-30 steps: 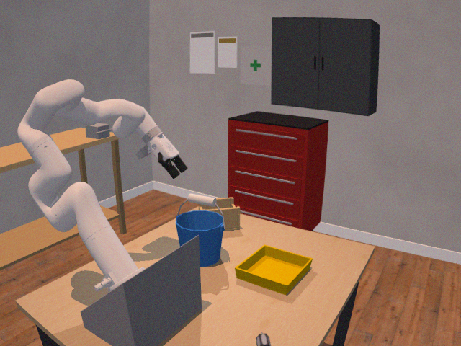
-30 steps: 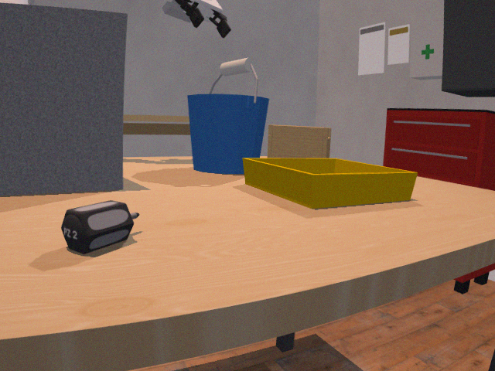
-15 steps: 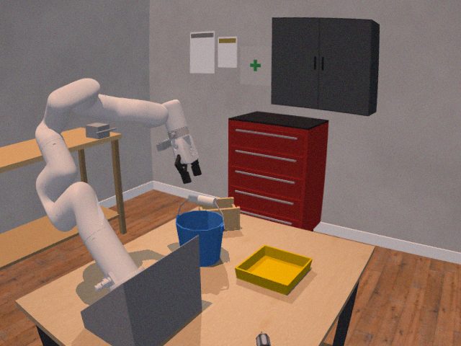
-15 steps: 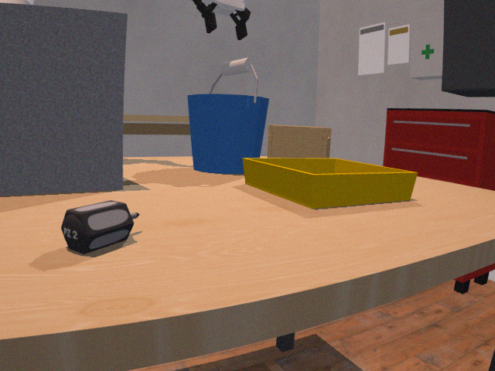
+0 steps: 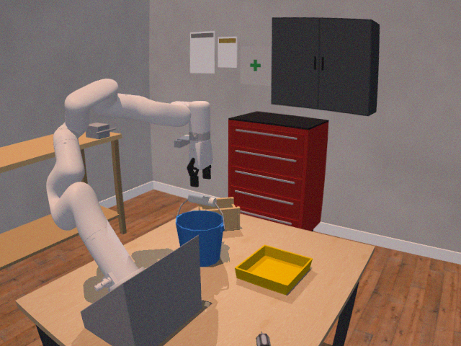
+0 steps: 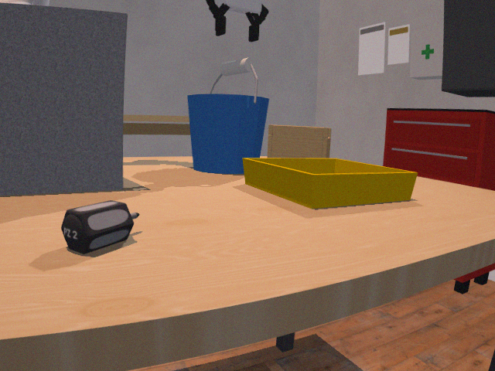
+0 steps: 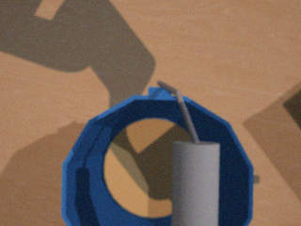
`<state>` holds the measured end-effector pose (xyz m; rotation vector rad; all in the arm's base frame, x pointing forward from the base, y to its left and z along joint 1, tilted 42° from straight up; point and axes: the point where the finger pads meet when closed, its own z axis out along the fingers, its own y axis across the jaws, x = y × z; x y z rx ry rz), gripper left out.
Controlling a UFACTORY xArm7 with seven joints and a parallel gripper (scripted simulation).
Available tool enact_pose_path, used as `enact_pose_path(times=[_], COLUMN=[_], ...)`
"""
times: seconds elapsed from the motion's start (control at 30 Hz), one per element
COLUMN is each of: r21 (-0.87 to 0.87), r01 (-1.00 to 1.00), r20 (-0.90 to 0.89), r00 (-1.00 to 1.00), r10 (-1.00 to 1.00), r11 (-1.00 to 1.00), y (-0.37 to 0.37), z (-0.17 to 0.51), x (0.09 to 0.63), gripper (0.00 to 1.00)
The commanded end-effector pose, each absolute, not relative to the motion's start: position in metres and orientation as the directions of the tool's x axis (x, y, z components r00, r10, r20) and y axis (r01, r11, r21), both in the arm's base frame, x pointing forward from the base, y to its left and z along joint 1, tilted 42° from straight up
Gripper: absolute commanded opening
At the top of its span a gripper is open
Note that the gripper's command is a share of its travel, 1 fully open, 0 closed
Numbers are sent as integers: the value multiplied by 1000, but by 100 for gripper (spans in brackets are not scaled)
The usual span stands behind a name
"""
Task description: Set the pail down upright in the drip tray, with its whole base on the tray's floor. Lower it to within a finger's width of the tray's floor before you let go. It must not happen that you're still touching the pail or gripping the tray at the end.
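A blue pail (image 5: 202,238) (image 6: 226,134) (image 7: 80,188) stands upright on the wooden table (image 5: 335,260). Its wire bail is raised, with a grey cylindrical grip (image 5: 202,200) (image 6: 234,66) (image 7: 195,184) at the top. My gripper (image 5: 199,176) (image 6: 237,28) is open and empty. It points straight down and hangs a short way above the grip, apart from it. The yellow drip tray (image 5: 248,262) (image 6: 327,187) lies empty on the table to the right of the pail. In the wrist view I look down into the pail, with the grip in the lower middle.
A grey box (image 5: 148,298) (image 6: 59,100) stands at the table's front left by the arm's base. A wooden crate (image 5: 228,214) (image 6: 298,140) sits behind the pail. A small black screwdriver bit holder marked PZ 2 (image 6: 96,225) (image 5: 261,339) lies near the front edge. A red drawer cabinet (image 5: 277,167) stands by the wall.
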<state>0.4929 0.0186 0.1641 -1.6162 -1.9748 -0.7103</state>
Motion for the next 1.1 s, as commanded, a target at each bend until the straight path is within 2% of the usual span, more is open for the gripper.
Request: enact_pose_path(times=[0.0,1.07], r21=[88,72], r01=[983,984], r20=[664,662], r00=[-180,-171], r10=[726,730], r11=[163,165], y=[17,23], z=[166,158], x=[494,494], gripper=[100,100])
